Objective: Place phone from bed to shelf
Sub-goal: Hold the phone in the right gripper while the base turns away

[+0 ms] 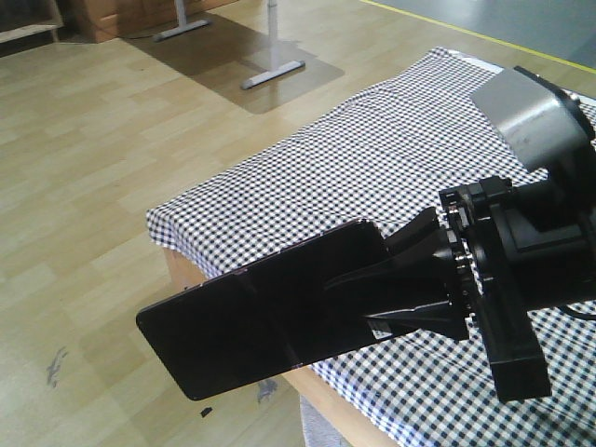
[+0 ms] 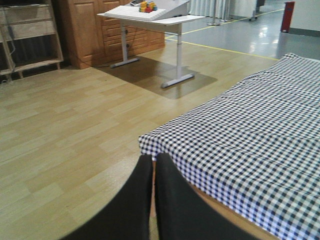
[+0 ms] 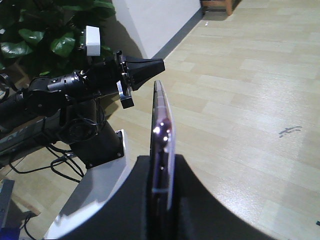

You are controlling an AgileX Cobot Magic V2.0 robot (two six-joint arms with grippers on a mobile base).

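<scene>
My right gripper [image 1: 372, 279] is shut on the phone [image 1: 251, 321], a glossy black slab with a crease across its middle. The phone sticks out to the left, past the corner of the bed [image 1: 372, 158] and over the wood floor. In the right wrist view the phone [image 3: 161, 115] stands edge-on between the black fingers [image 3: 200, 200], its pinkish rim showing. My left gripper [image 2: 153, 157] is shut on nothing and hangs over the floor beside the checked bed [image 2: 260, 125]. A pale wooden shelf unit [image 2: 30, 30] stands far off at the left wall.
A white desk [image 2: 150, 15] with a keyboard and small toys stands in front of a brown cabinet [image 2: 95, 30]. The desk's metal feet [image 1: 270, 74] rest on the floor. The left arm [image 3: 75, 87], the white robot base [image 3: 100, 185] and a plant [image 3: 45, 35] are to the right gripper's left.
</scene>
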